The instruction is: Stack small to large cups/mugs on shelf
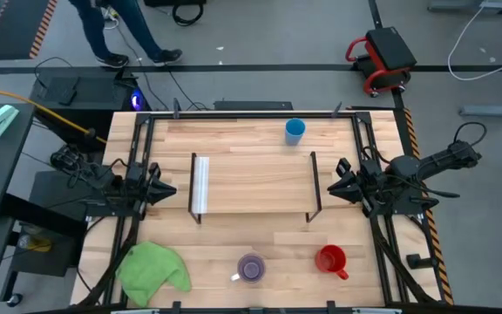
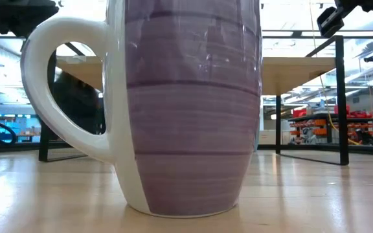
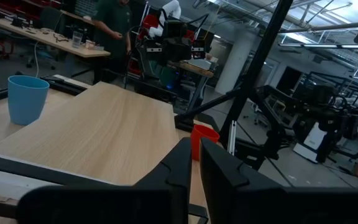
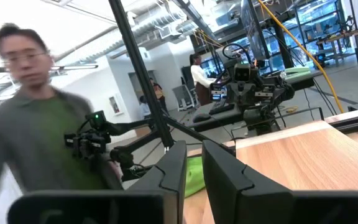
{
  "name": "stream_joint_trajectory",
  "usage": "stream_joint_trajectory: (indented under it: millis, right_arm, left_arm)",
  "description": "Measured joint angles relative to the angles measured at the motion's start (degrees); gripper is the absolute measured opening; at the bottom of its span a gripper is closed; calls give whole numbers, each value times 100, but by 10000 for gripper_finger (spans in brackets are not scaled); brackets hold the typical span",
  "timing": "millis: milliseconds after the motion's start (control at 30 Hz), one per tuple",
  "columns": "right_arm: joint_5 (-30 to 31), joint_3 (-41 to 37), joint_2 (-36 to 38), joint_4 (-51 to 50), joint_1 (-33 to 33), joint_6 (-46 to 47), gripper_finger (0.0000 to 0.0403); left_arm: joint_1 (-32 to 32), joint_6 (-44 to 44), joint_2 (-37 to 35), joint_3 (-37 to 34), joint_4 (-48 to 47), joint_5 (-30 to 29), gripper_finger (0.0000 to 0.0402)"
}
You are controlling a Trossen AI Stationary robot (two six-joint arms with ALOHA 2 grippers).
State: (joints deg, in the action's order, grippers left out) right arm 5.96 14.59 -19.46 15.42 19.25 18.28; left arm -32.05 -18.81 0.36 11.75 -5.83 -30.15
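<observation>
The shelf (image 1: 255, 185) stands mid-table, its white strip (image 1: 200, 185) at the left end. The light-blue cup (image 1: 295, 131) stands upright on the tabletop beyond the shelf. The purple mug (image 1: 251, 268) with the white handle and the red mug (image 1: 330, 260) stand upright on the tabletop near the front edge. The purple mug fills the low view (image 2: 186, 103). My left gripper (image 1: 168, 188) hovers at the shelf's left end and my right gripper (image 1: 336, 185) at its right end. The left is shut, the right slightly open; both are empty and pointing at the shelf.
A green cloth (image 1: 153, 269) lies at the table's front left. Black frame rails run along both table sides. A person walks on the floor beyond the far edge (image 1: 116, 30) and another blurs past in the right wrist view (image 4: 30, 106).
</observation>
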Motion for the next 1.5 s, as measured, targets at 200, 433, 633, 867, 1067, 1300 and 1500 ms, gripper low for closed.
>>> stream_joint_trajectory:
  millis: [200,433,633,867,1067,1300,1500]
  right_arm:
    - [2,2,2,0,0,2,59]
    - [1,1,2,1,0,2,59]
    - [22,0,-49,1138,0,1128,59]
    - [212,16,-110,3500,0,1518,59]
    - [474,725,-160,3750,0,939,59]
    - [101,2838,-854,1068,0,1482,59]
    - [1183,5882,-2102,-5576,1,3730,59]
  left_arm:
    - [0,-2,0,0,-2,0,30]
    - [0,-2,-2,0,34,-5,37]
    - [0,-525,0,-2,757,-42,40]
    - [0,-623,-4,4,2123,-107,30]
    - [0,-558,0,4,2787,-126,35]
    - [2,-635,0,4,2840,-162,37]
    - [2,-649,0,4,2835,-162,28]
